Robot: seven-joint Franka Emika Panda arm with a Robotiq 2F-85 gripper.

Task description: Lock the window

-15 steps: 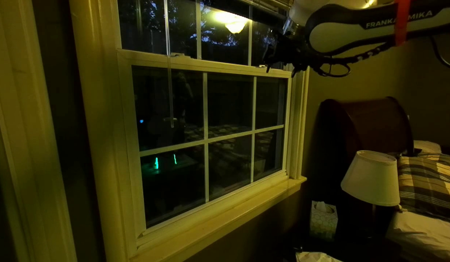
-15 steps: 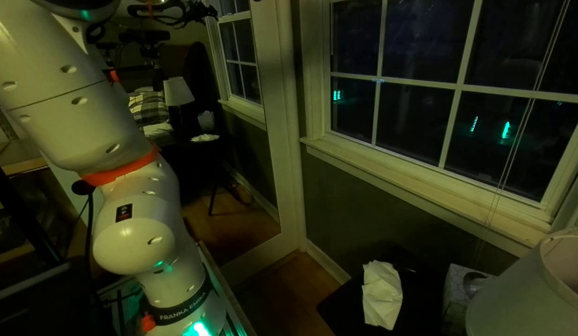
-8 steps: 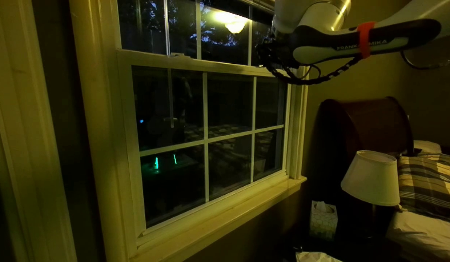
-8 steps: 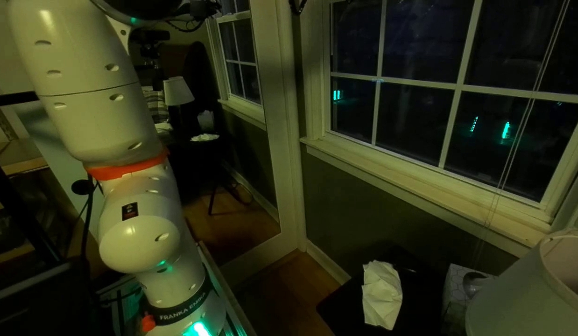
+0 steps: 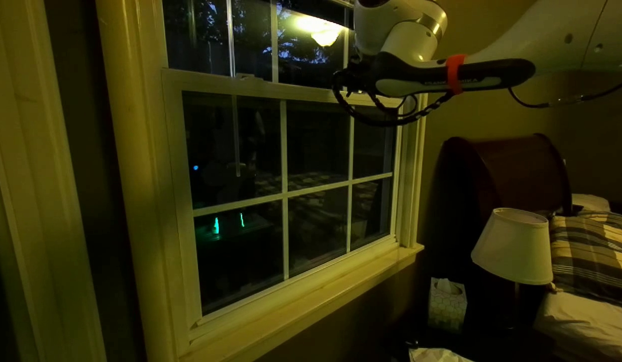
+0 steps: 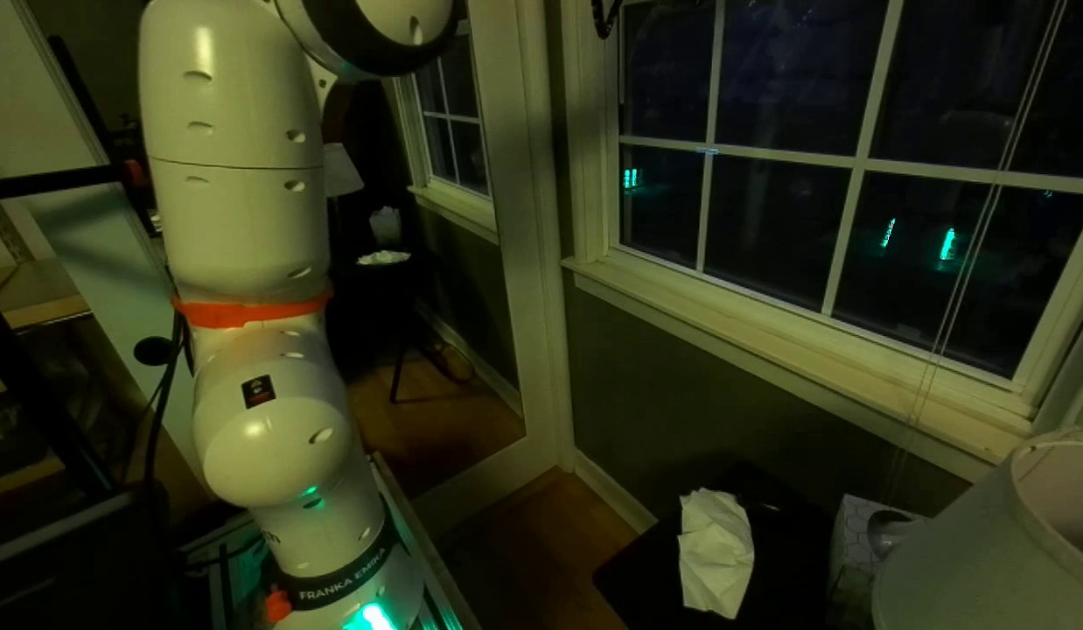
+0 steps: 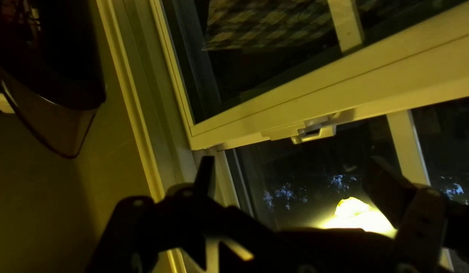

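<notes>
The window [image 5: 316, 146] has a cream-white frame, white muntins and dark glass. It shows in both exterior views, and its lower sash fills much of an exterior view [image 6: 786, 96]. A small pale sash lock [image 7: 316, 131] sits on the meeting rail [image 7: 295, 104] in the wrist view. Whether it is latched I cannot tell. My gripper [image 7: 297, 176] is open and empty, its fingers [image 7: 206, 170] wide apart. The lock lies beyond the gap between them, with no contact visible. In an exterior view my dark gripper [image 5: 348, 83] is at the right part of the meeting rail.
A second sash lock [image 5: 248, 77] and a hanging wand [image 5: 236, 136] are on the window's left. A lamp [image 5: 514, 246], a tissue box [image 5: 446, 304] and a dark headboard [image 5: 512, 171] stand right of it. A crumpled white paper [image 6: 716, 551] lies near the lamp.
In an exterior view the arm and gripper have moved left along the meeting rail. In an exterior view the arm's lower links have swung right and stand more upright. The window has not moved.
</notes>
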